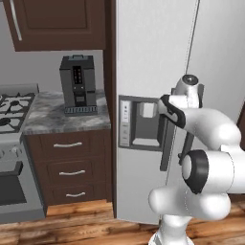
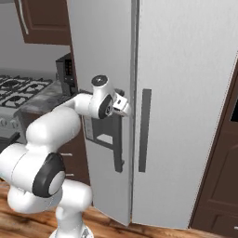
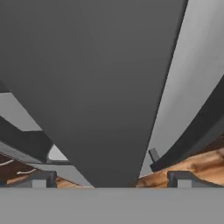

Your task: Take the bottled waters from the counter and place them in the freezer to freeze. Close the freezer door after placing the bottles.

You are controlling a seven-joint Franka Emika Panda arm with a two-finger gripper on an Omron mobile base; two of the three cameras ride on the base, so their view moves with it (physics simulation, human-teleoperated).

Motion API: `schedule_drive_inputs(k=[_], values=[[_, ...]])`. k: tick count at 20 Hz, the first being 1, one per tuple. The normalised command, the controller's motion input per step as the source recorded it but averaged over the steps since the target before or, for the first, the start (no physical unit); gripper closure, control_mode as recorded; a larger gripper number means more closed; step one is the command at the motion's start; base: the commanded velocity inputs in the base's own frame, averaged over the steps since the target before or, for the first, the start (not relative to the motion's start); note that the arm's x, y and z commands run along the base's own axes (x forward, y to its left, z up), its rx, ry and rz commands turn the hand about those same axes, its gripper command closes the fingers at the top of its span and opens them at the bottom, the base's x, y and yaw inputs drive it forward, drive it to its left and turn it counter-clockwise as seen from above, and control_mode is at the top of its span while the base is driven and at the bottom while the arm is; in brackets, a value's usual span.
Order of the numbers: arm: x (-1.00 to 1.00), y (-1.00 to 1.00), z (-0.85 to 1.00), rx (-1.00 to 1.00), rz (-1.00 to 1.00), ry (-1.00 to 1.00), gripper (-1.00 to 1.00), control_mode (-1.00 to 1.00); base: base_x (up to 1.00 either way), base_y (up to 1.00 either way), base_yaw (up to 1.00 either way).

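While the tall light-grey freezer door [image 1: 143, 62] stands shut or nearly so, its long dark vertical handle [image 2: 119, 146] runs up and down inside the white arm's two-finger gripper [image 2: 124, 106], whose jaws are spread wide around it. On the speckled stone counter [image 1: 48, 115] to the left I can't make out any bottles.

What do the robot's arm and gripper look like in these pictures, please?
The arm is built of glossy white, rounded links with dark, nearly black rings and bands at its joints. A round grey cap tops the wrist. The gripper is small, with two stubby dark grey fingertips. No cables or markings are visible.
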Motion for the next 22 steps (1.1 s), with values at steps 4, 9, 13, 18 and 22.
schedule_drive_inputs(k=[4,9,13,18,22], values=[[0.22,0.0,0.04,0.0,0.13,-0.07,-1.0,-1.0,0.0,0.0,0.0],[0.26,0.0,0.02,-0.01,0.06,-0.12,-1.0,-1.0,0.0,0.0,0.0],[0.49,-0.03,0.0,-0.02,0.0,-0.14,-1.0,-1.0,0.0,0.0,0.0],[0.57,-0.09,0.0,-0.02,0.0,0.0,-1.0,-1.0,0.0,0.0,0.0],[0.51,0.0,0.0,-0.07,0.0,0.01,-1.0,-1.0,0.0,0.0,0.0]])
